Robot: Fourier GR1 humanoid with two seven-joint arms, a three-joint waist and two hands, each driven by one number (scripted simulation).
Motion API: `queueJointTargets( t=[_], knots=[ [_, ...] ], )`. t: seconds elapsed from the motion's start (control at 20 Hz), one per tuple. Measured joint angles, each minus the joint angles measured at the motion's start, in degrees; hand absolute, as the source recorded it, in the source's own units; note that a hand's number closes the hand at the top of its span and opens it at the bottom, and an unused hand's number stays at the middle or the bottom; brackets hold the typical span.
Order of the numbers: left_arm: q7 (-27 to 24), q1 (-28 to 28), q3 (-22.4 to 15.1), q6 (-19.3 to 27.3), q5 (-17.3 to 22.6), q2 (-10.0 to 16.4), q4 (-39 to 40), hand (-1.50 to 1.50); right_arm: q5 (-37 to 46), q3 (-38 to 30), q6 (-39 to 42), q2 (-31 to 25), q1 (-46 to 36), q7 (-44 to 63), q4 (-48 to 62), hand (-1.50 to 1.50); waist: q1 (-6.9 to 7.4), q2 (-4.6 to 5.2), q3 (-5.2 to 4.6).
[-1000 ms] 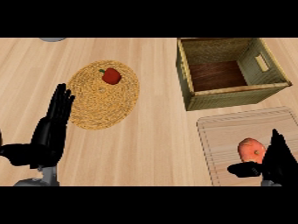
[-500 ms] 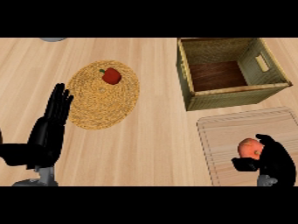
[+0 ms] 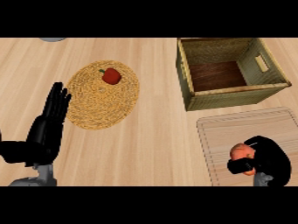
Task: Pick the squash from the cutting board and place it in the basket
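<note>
"Where's the squash?"
"On the cutting board, half hidden. The right robot hand is curled round it."
"The left robot hand?"
"Straight-fingered, holding nothing, over the table."

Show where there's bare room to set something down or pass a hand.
Bare counter runs between the woven mat and the basket, down to the lower edge left of the cutting board. The basket's inside is bare too. Crowded: the board's near end, where the right hand curls round the squash.
</note>
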Motion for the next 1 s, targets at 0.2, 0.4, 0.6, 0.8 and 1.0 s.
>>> queueJointTargets(
  t=[0.2, 0.4, 0.6, 0.8, 1.0],
  knots=[
    [-1.22, 0.57, 0.72, -1.22, 0.02, -0.36, 0.78, 0.00, 1.29, 0.32, -0.33, -0.46, -0.90, -1.32, 1.57, 1.50, -0.01, -0.07, -0.08],
    [-0.55, 0.66, -0.17, -1.24, -0.54, -0.91, -0.02, 0.00, 4.80, 7.71, 0.86, 1.00, -3.26, -3.87, 1.49, 1.50, 0.88, 0.02, -0.04],
    [-0.47, -1.05, -1.41, -2.16, -0.60, -1.25, 0.62, 0.00, 7.33, 20.39, 4.55, 3.33, -9.86, -11.19, 4.70, 1.50, 4.49, 0.63, 0.07],
    [-0.49, -1.41, -1.26, -2.05, -0.74, -1.33, 1.29, 0.00, 6.26, 30.40, 4.14, 4.55, -17.50, -15.25, 7.20, 1.50, 4.19, 0.57, 0.16],
    [-0.19, -1.25, -0.31, -2.00, -0.45, -0.91, 1.05, 0.00, -0.29, 37.28, -0.81, 5.01, -22.87, -14.53, 5.72, 1.50, 2.92, 0.38, 0.20]
  ],
)
